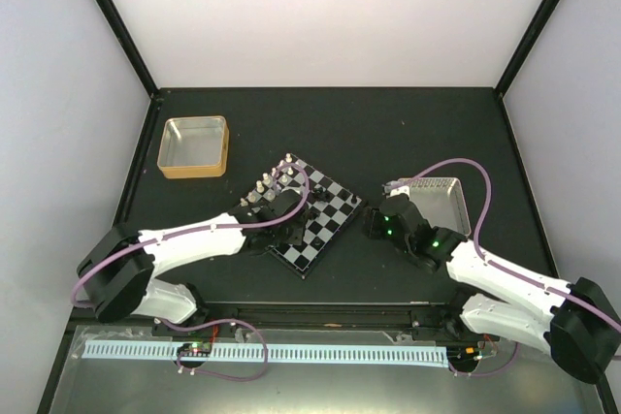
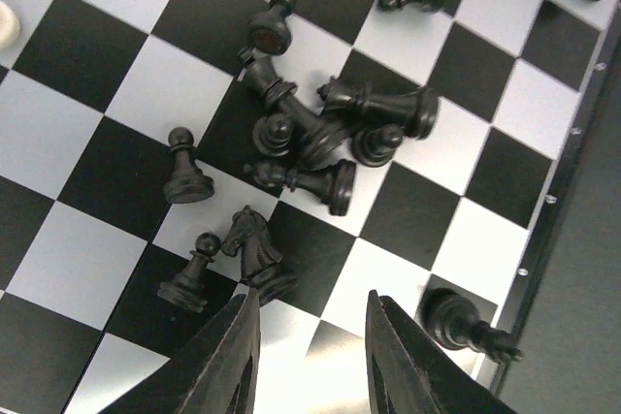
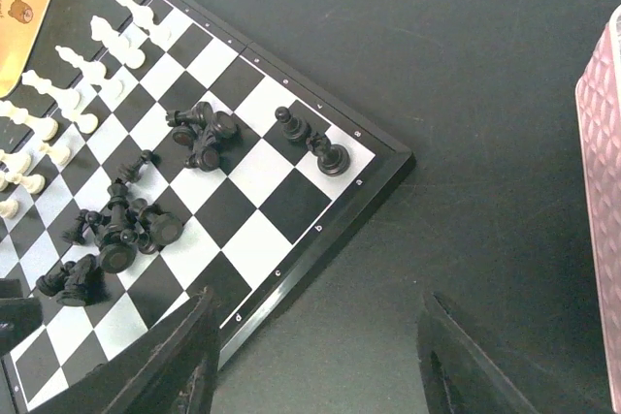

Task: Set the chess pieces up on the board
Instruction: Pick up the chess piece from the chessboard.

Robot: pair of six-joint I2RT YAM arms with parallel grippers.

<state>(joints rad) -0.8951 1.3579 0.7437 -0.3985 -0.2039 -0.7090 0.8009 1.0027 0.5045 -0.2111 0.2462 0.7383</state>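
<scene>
Jaws of the left tool [image 2: 310, 305] stand apart with only bare checks between them, low over the board [image 1: 330, 222] near its rim; a black knight [image 2: 254, 251] lies on its side just beside the tip of one finger, with a pawn [image 2: 191, 273] next to it; beyond them the black pieces [image 2: 315, 133] lie in a tumbled heap on the squares, several on their sides and touching one another, while another black figure [image 2: 468, 327] lies alone close to the rim; the white pieces [image 3: 85, 70] stand in rows along the far side of the board, upright as far as can be told; the right tool [image 3: 320, 322] hangs over the dark table [image 1: 388, 133] just off a corner of the board, its fingers spread wide and holding nothing; two black figures [image 3: 312, 141] stand on the squares nearest that corner; the board sits askew in the middle of the table, between a gold-rimmed tray [image 1: 194, 147] at the far left and a pink-rimmed tray [image 1: 441, 199] on the right, near both.
</scene>
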